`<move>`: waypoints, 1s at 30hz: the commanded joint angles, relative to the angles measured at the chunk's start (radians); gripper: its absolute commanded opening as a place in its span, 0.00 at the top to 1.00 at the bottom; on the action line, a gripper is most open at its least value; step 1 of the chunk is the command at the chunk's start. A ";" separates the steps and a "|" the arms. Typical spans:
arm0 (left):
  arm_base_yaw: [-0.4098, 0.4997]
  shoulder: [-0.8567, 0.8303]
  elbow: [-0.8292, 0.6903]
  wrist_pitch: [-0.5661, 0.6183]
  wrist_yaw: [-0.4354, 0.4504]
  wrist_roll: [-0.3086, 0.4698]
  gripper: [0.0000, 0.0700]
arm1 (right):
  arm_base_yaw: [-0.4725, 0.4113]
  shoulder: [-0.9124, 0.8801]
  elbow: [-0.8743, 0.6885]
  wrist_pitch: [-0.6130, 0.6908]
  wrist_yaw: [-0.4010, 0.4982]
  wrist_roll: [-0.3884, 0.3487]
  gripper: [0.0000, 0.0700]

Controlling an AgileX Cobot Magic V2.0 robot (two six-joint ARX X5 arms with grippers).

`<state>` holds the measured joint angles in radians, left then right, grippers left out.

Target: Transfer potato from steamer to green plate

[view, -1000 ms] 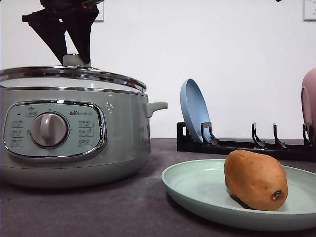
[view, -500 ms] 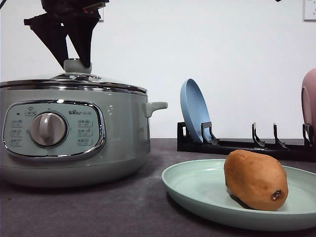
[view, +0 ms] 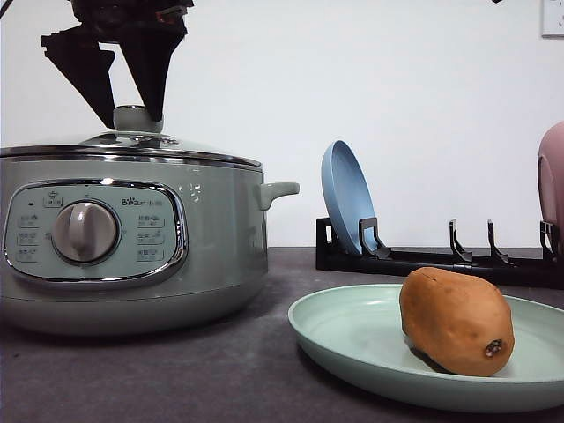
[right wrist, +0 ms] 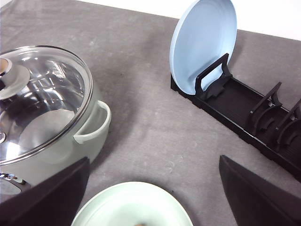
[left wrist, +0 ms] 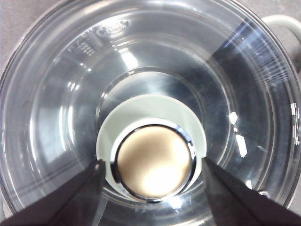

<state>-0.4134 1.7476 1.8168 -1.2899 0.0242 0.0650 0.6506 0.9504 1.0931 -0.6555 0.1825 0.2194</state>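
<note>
The orange-brown potato (view: 456, 319) lies on the green plate (view: 352, 330) at the front right. The pale-green steamer (view: 220, 229) stands at the left with its glass lid (view: 176, 145) seated level on the rim. My left gripper (view: 132, 119) hangs over the lid, open, its fingers straddling the knob (left wrist: 153, 162) with a gap on each side. In the left wrist view the left gripper (left wrist: 151, 162) looks down through the lid (left wrist: 56, 94). My right gripper (right wrist: 154, 162) is open and empty, high above the green plate (right wrist: 131, 202) and beside the steamer (right wrist: 89, 122).
A black dish rack (view: 423, 260) stands behind the green plate with a blue plate (view: 345, 198) upright in it. A pink dish (view: 552, 185) shows at the right edge. Dark table lies bare between steamer and rack (right wrist: 244, 108).
The lid, held tilted above the rim a second ago, came down level onto the steamer. My left gripper's fingers have since spread off the knob.
</note>
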 commanded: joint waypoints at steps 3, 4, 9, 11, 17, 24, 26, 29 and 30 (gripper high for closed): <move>-0.007 -0.018 0.037 0.005 -0.001 0.002 0.36 | 0.006 0.006 0.019 0.003 -0.016 -0.013 0.21; -0.007 -0.029 0.042 0.005 -0.001 0.001 0.37 | 0.006 0.006 0.019 0.003 -0.025 -0.014 0.21; -0.007 -0.104 0.067 0.003 0.008 -0.001 0.38 | 0.006 0.006 0.019 0.001 -0.097 -0.020 0.21; -0.007 -0.140 0.076 0.003 0.031 -0.001 0.38 | 0.006 0.006 0.019 -0.006 -0.143 -0.019 0.21; -0.007 -0.249 0.088 0.002 0.132 -0.002 0.38 | 0.006 0.006 0.019 -0.052 -0.287 -0.019 0.21; -0.014 -0.352 0.088 -0.025 0.246 -0.004 0.39 | 0.006 0.007 0.019 -0.151 -0.450 -0.019 0.21; -0.014 -0.371 0.089 -0.045 0.272 -0.004 0.39 | 0.006 0.007 0.019 -0.181 -0.481 -0.019 0.21; -0.015 -0.388 0.089 -0.082 0.290 -0.004 0.39 | 0.006 0.007 0.019 -0.226 -0.518 -0.019 0.21; -0.017 -0.391 0.089 -0.095 0.292 -0.003 0.39 | 0.006 0.007 0.019 -0.241 -0.527 -0.019 0.21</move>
<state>-0.4237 1.3459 1.8767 -1.3865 0.3116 0.0620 0.6506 0.9504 1.0931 -0.8949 -0.3381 0.2096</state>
